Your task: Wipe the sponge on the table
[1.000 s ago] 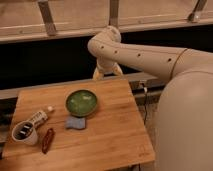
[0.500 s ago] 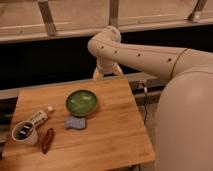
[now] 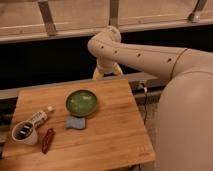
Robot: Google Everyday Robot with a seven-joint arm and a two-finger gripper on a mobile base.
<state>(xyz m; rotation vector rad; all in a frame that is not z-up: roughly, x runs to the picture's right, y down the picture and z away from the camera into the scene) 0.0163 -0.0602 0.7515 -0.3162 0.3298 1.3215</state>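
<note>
Pincer [image 3: 107, 74] released, over far edge of table [image 3: 120, 132], sponge [image 3: 76, 122] well apart, nearer camera.

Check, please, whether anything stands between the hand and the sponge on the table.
Yes, the green bowl. The hand hangs open by the table's far edge, and the sponge lies just in front of the bowl, so a low straight reach would likely meet the bowl; coming down from above looks unobstructed.
</note>
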